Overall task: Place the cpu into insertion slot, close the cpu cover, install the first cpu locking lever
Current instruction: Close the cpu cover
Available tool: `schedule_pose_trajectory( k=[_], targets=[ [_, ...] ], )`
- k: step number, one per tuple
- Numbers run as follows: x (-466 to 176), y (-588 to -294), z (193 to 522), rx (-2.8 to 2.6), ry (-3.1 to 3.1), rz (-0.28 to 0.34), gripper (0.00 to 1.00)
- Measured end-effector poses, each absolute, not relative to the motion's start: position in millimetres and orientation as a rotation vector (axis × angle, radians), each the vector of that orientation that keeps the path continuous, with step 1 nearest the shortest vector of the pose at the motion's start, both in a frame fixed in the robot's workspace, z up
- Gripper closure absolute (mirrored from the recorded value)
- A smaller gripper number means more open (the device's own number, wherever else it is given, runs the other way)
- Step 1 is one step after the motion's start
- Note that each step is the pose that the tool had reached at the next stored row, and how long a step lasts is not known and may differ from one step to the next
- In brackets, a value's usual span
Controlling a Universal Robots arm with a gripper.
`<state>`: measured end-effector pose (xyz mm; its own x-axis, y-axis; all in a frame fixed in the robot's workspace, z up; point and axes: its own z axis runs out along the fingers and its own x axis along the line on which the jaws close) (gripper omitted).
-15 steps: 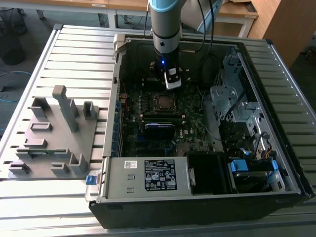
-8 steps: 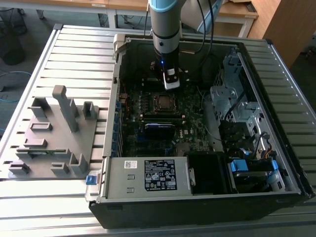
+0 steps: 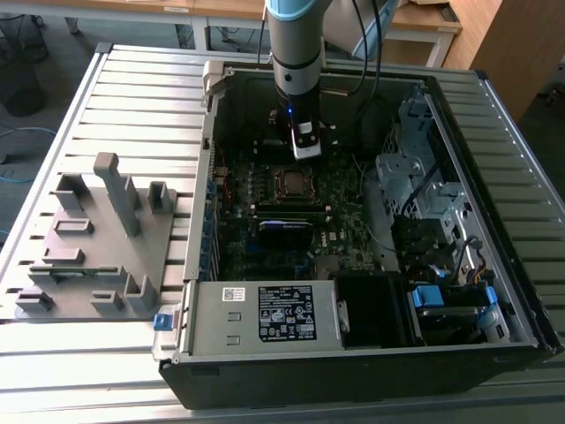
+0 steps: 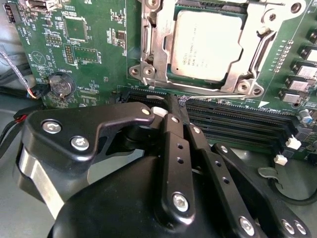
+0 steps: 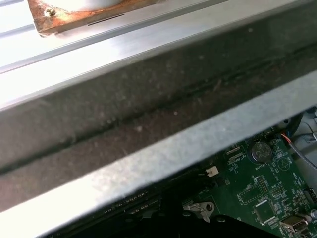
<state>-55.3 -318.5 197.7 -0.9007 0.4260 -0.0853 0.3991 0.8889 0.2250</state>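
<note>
— While you hang inside the computer case (image 3: 353, 384), how does your gripper (image 4: 174, 106) stand?
— Nearest me, in the second wrist view, my two black fingers (image 4: 174, 144) lie drawn together with barely a gap, and I see nothing between them. Their tips sit over the long black memory slots (image 4: 237, 116) (at the edge closest to the socket).
— And the cpu?
— Just beyond the tips. The cpu (image 4: 208, 44) lies flat in the insertion slot (image 4: 246, 87), silver top up. The cpu cover (image 4: 159, 47) is down around it, the chip showing through its window.
— The locking levers (image 4: 258, 52)?
— I cannot tell whether they are latched.
— Farther off?
— In the exterior view my arm (image 3: 296, 53) comes down just behind the socket; a grey fixture block (image 3: 97, 238) stands outside the case on the slatted table (image 3: 132, 79)
</note>
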Motion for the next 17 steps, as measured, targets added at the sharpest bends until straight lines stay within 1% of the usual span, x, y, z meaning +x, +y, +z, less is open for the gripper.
schedule_pose_trajectory(
  k=[17],
  targets=[
    [-55.7,-318.1,199.3,0.640,2.921,0.306,0.90]
  ],
)
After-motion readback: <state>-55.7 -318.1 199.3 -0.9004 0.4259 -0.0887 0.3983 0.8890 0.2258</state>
